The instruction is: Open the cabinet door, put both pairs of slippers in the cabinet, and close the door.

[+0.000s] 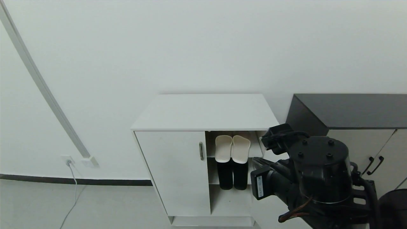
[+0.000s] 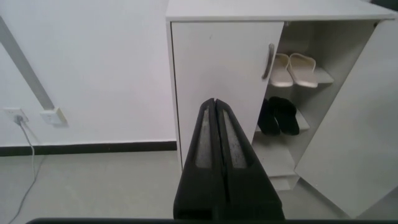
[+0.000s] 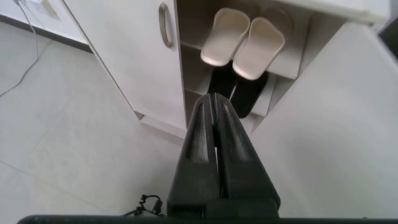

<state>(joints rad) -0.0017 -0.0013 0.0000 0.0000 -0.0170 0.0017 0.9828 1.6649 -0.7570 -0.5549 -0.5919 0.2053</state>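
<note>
The cabinet is set against the wall, with bare floor left open at its left side and a dark cabinet placed near its right side. Its right door is swung open toward the robot; the left door is shut. The right arm is held low beside the open door; the right jaws are pressed together on nothing. The left jaws are likewise closed and empty, aimed at the shut door. The white slippers are laid on the upper shelf, the black slippers on the shelf below.
</note>
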